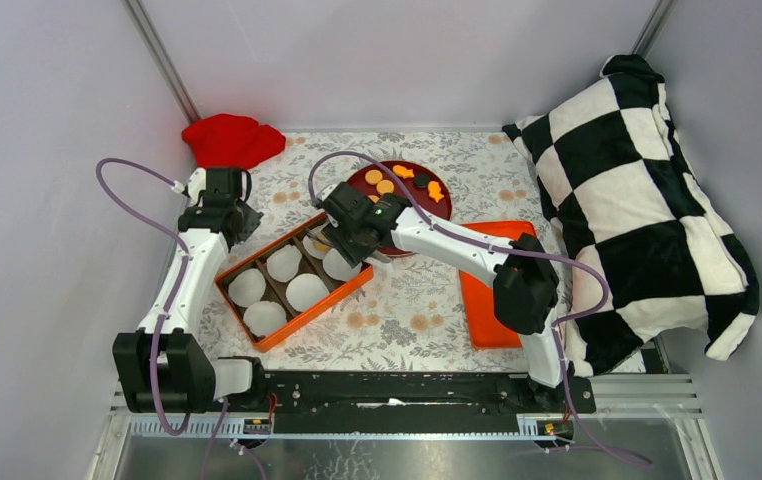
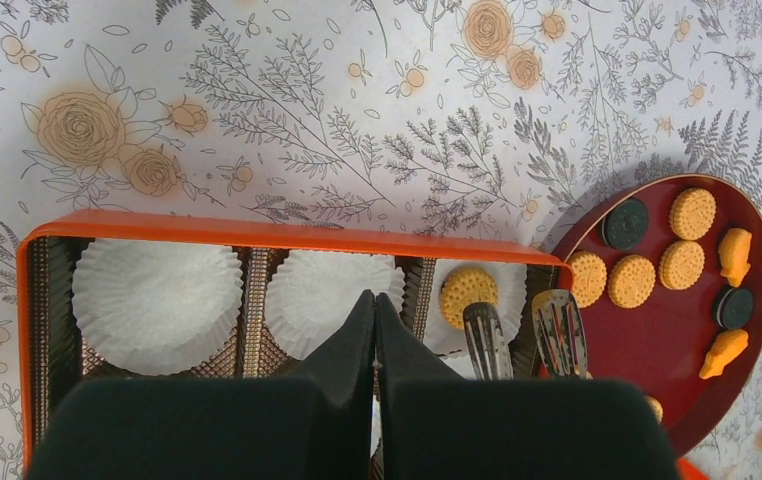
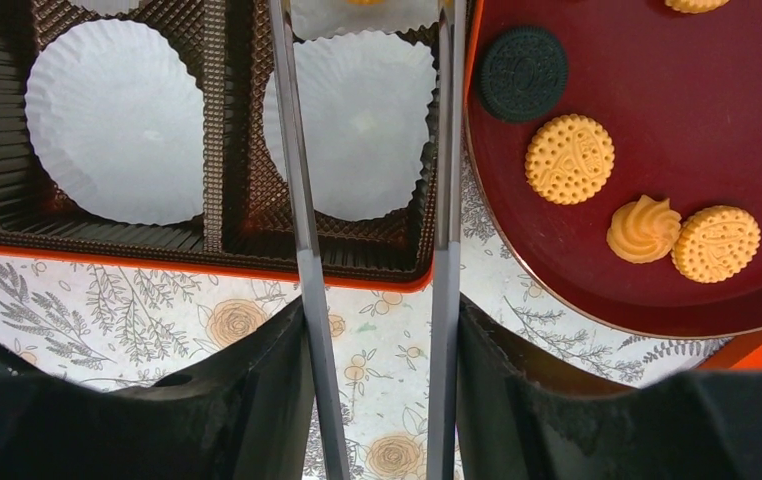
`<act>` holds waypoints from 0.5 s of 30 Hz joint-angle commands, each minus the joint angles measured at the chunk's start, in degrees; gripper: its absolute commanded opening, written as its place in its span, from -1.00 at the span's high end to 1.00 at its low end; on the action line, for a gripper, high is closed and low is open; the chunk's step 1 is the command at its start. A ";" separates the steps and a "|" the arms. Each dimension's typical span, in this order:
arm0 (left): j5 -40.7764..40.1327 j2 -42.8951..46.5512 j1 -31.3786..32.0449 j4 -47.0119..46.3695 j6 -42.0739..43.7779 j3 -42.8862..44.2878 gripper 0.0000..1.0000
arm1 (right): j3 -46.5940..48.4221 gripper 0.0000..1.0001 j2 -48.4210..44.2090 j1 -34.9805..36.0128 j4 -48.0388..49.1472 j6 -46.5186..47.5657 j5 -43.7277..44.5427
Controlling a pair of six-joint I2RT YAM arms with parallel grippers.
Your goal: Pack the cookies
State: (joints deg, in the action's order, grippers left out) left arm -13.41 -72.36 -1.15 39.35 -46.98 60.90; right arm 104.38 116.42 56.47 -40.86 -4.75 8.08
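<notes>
Several round orange-yellow cookies (image 3: 569, 158) lie on a dark red plate (image 3: 717, 110) with dark cookies and orange shaped ones. In the left wrist view one cookie (image 2: 468, 292) sits in a white liner in the end compartment of the orange box (image 2: 257, 232). My right gripper (image 3: 382, 310) holds metal tongs (image 3: 302, 200), whose spread tips (image 2: 560, 330) hang right by that cookie, holding nothing. My left gripper (image 2: 374, 300) is shut and empty beside the box. From above, the right gripper (image 1: 352, 235) is over the box's far end and the left gripper (image 1: 219, 215) stands at the box's left.
The box (image 1: 317, 310) holds several white paper liners (image 3: 112, 120) in brown dividers. The plate (image 1: 432, 210) stands just behind it. An orange lid (image 1: 497, 290) lies to the right, a red cloth (image 1: 232, 140) at the back left, and a checked pillow (image 1: 637, 200) along the right wall.
</notes>
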 commanded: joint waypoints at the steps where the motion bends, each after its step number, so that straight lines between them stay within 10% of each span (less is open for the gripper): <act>1: 1.25 0.11 -0.43 -2.23 1.19 -0.62 1.00 | -0.53 -0.01 -4.53 -0.27 2.40 0.01 3.47; 15: 5.11 0.30 -0.34 -3.87 0.49 -0.96 1.00 | -18.82 -0.06 -17.81 -3.37 4.80 -2.73 17.63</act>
State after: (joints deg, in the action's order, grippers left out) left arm -9.47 -72.36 -1.17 38.04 -46.87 60.36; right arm 89.30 100.03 55.68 -38.63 -5.89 22.11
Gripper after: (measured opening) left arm 0.000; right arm 0.545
